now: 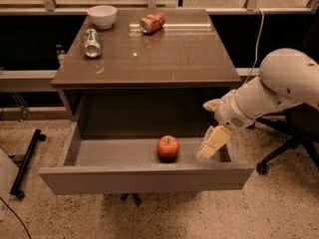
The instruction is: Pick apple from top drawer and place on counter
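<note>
The apple point(168, 147) is small, round and red-orange. It lies inside the open top drawer point(144, 177), near the middle of its front wall. My gripper point(206, 130) hangs over the right end of the drawer, a little to the right of the apple and apart from it. Its cream fingers point(213, 142) are spread open and hold nothing. The lower finger reaches down into the drawer. The counter point(164, 54) is the glossy grey-brown top above the drawer.
On the counter stand a white bowl point(102, 16) at the back left, a green can point(91, 42) lying in front of it, and a red-orange soda can point(152, 22) lying at the back. An office chair base point(284, 153) is at the right, a black stand point(27, 161) at the left.
</note>
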`<state>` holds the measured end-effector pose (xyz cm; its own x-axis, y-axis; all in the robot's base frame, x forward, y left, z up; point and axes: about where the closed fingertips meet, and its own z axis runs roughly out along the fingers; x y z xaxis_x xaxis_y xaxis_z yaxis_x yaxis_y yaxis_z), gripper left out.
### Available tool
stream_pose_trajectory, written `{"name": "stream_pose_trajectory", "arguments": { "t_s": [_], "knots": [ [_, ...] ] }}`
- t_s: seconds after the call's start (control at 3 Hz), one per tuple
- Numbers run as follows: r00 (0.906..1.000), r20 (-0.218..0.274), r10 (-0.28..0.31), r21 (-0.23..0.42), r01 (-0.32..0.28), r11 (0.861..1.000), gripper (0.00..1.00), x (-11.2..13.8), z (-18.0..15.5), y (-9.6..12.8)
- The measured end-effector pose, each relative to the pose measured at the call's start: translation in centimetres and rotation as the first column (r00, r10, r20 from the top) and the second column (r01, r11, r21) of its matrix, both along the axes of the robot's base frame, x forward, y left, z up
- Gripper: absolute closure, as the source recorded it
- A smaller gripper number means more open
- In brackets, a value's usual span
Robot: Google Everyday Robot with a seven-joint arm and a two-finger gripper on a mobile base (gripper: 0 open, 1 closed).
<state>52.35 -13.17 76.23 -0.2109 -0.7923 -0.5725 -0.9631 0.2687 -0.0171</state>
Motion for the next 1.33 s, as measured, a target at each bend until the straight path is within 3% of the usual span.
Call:
{"name": "stream_pose_trajectory", "arguments": {
  "t_s": [0.33, 1.33],
  "knots": [
    [0.9992, -0.025, -0.032, 0.058, 0.034, 0.998, 0.0, 1.9, -3.1, 1.0],
    [0.9919, -0.067, -0.108, 0.199, 0.12, 0.973, 0.0, 6.6, -9.3, 4.7]
  ]
}}
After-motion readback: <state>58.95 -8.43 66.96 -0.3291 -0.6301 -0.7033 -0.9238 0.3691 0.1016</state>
